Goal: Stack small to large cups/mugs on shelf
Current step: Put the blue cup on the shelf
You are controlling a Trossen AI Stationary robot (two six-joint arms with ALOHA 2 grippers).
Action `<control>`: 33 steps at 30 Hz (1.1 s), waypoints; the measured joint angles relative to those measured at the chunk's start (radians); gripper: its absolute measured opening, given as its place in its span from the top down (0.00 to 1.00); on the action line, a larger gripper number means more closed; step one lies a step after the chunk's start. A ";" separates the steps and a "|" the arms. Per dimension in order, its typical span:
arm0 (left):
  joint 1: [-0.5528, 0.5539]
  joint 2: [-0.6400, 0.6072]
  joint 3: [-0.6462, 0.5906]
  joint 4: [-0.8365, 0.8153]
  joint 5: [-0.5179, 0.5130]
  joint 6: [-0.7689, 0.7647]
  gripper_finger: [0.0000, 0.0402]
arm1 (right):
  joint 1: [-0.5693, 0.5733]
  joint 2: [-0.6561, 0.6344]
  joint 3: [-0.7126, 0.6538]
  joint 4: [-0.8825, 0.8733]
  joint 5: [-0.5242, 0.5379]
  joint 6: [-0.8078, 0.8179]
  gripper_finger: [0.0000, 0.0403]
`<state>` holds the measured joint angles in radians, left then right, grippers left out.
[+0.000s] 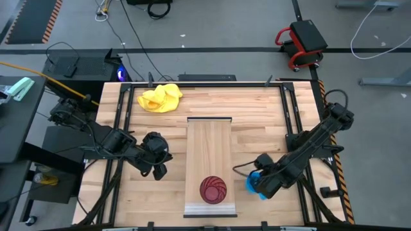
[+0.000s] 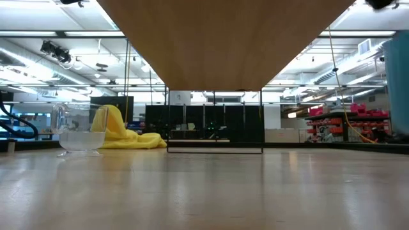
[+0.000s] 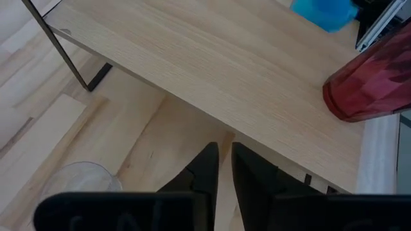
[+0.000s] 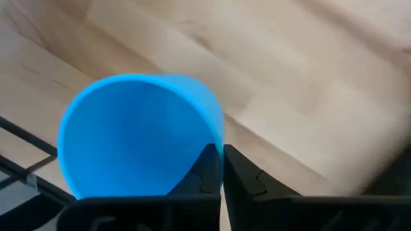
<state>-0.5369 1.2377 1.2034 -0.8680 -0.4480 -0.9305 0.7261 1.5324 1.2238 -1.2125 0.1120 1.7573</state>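
Note:
The light wooden shelf (image 1: 210,147) stands mid-table on thin black legs; the low view shows its underside (image 2: 223,45). The dark red tumbler (image 1: 212,190) stands on the shelf's near end and also shows in the left wrist view (image 3: 372,77). My right gripper (image 1: 262,182) is right of the shelf, shut on the bright blue mug (image 4: 138,135). The clear glass cup (image 2: 80,134) stands on the tabletop left of the shelf. My left gripper (image 3: 221,167) is slightly open and empty just beside the glass cup (image 3: 80,183), pointing toward the shelf. My right gripper pinches the blue mug's wall at its rim (image 4: 215,138), one finger inside the mug and one outside. The mug is tilted with its open mouth toward the wrist camera. In the low view the blue mug (image 2: 399,83) hangs clear of the tabletop.
A crumpled yellow cloth (image 1: 160,97) lies at the table's far left, also in the low view (image 2: 121,134). Black frame rails (image 1: 119,128) run along the table's left and right sides. Bare shelf surface (image 1: 209,138) lies beyond the tumbler.

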 joint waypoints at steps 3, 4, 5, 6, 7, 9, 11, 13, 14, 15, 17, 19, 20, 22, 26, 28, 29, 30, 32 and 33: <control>0.000 0.000 0.000 -0.001 0.000 0.008 0.87 | -0.001 -0.054 0.086 -0.165 0.002 -0.011 0.99; 0.000 0.000 0.000 -0.001 0.000 0.016 0.88 | -0.006 -0.069 0.117 -0.217 0.002 -0.026 0.99; 0.001 0.000 0.000 -0.001 0.000 0.022 0.88 | -0.013 -0.080 0.151 -0.266 0.002 -0.043 0.99; 0.001 0.000 0.000 -0.001 -0.001 0.026 0.88 | -0.022 -0.093 0.184 -0.312 0.002 -0.068 0.99; 0.001 0.000 0.000 -0.001 -0.004 0.027 0.88 | -0.036 -0.101 0.218 -0.355 0.004 -0.089 0.99; 0.008 0.000 0.000 -0.002 -0.009 0.027 0.88 | -0.073 -0.124 0.267 -0.359 0.019 -0.155 0.99; 0.015 0.000 0.000 -0.003 -0.011 0.028 0.87 | -0.119 -0.138 0.306 -0.357 0.029 -0.222 0.99; 0.022 0.000 0.000 -0.002 -0.012 0.028 0.87 | -0.174 -0.141 0.334 -0.360 0.029 -0.305 0.99; 0.025 0.000 0.000 -0.003 -0.012 0.027 0.87 | -0.199 -0.141 0.343 -0.356 0.029 -0.349 0.99; 0.027 0.000 0.000 -0.003 -0.012 0.026 0.87 | -0.226 -0.139 0.354 -0.357 0.029 -0.393 0.99; 0.030 0.000 0.000 -0.003 -0.012 0.026 0.88 | -0.282 -0.139 0.371 -0.359 0.028 -0.478 0.99; 0.030 0.000 0.000 -0.003 -0.012 0.025 0.88 | -0.340 -0.138 0.388 -0.359 0.026 -0.564 0.99; 0.030 0.000 0.000 -0.003 -0.012 0.025 0.88 | -0.370 -0.138 0.398 -0.359 0.026 -0.605 0.99; 0.030 0.000 0.000 -0.003 -0.014 0.025 0.89 | -0.427 -0.137 0.423 -0.359 0.025 -0.693 0.99; 0.030 0.000 0.000 -0.003 -0.028 0.011 0.88 | -0.529 -0.102 0.509 -0.362 0.025 -0.916 0.99; 0.030 0.000 0.000 -0.003 -0.032 0.004 0.88 | -0.566 -0.066 0.573 -0.358 0.008 -1.033 0.99; 0.030 0.000 0.000 -0.003 -0.035 -0.001 0.88 | -0.582 -0.044 0.605 -0.359 -0.006 -1.082 0.99; 0.030 0.000 0.000 -0.003 -0.038 -0.001 0.89 | -0.597 -0.020 0.641 -0.359 -0.018 -1.136 0.99; 0.030 0.000 0.000 -0.003 -0.039 -0.002 0.89 | -0.620 0.030 0.708 -0.357 -0.045 -1.233 0.99; 0.030 0.000 0.000 -0.003 -0.039 -0.002 0.89 | -0.630 0.056 0.740 -0.358 -0.059 -1.274 0.99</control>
<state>-0.5068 1.2381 1.2034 -0.8713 -0.4866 -0.9325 0.0961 1.5882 1.9641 -1.5703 0.0526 0.4835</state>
